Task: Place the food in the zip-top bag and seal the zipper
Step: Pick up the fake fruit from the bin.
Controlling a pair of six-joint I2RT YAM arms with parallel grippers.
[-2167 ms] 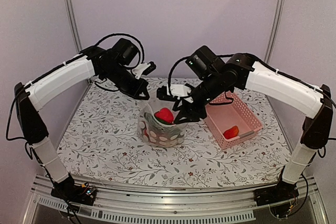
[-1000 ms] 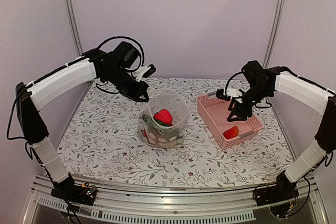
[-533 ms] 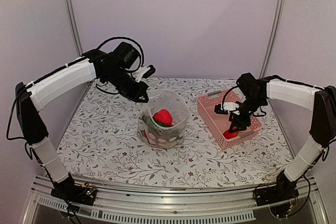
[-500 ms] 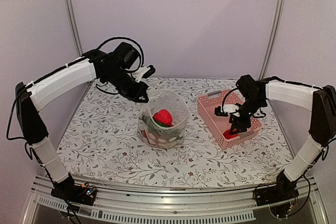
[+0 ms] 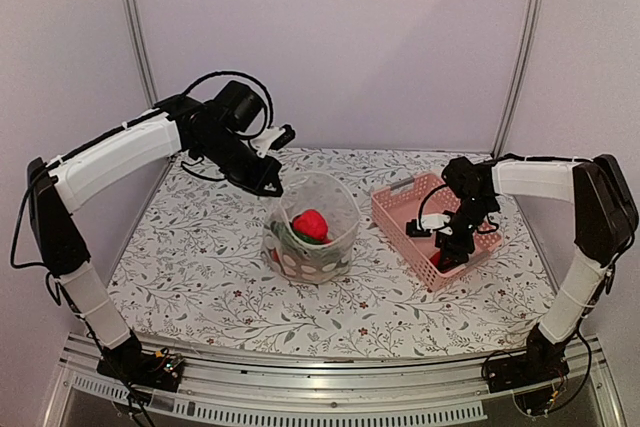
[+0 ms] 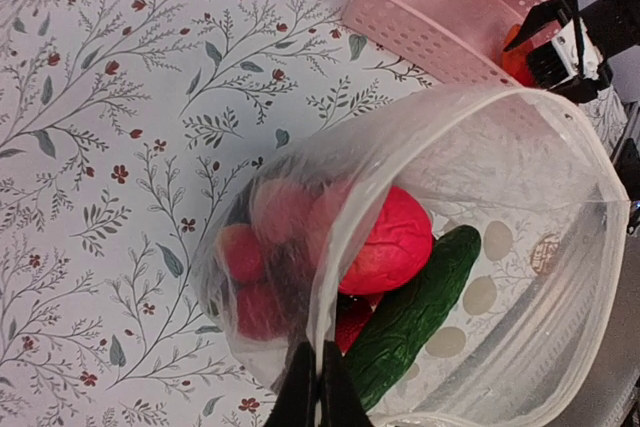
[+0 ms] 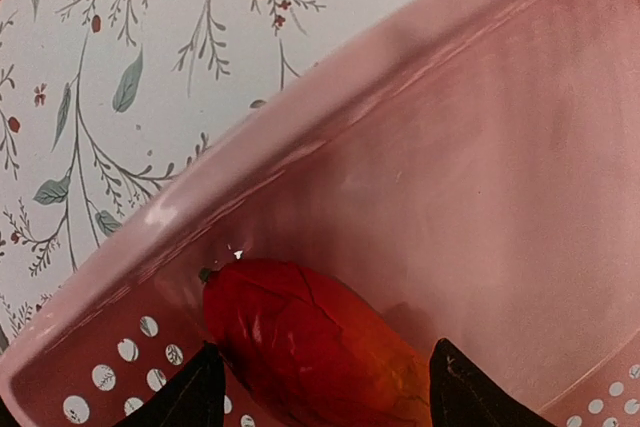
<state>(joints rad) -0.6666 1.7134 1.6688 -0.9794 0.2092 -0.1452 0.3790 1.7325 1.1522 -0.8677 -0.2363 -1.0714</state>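
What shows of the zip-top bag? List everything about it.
The zip-top bag is clear, crinkly plastic printed with pale ovals, with the whitish zipper running round its mouth. It stands upright on the floral table, mouth wide open, left of the pink basket. The left gripper is shut on its rim. Inside lie a red round piece, a green knobbly piece and some reddish-pink ones seen through the wall.

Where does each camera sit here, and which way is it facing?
Top external: high behind the arm bases, looking down on the table; both arms show, left gripper at the bag, right gripper in the basket.
Left wrist: above the bag, looking into its mouth; own fingers pinch its rim.
Right wrist: low in the basket, facing a red fruit between own open fingers.
Shared: top and left wrist both show bag, basket, right gripper.
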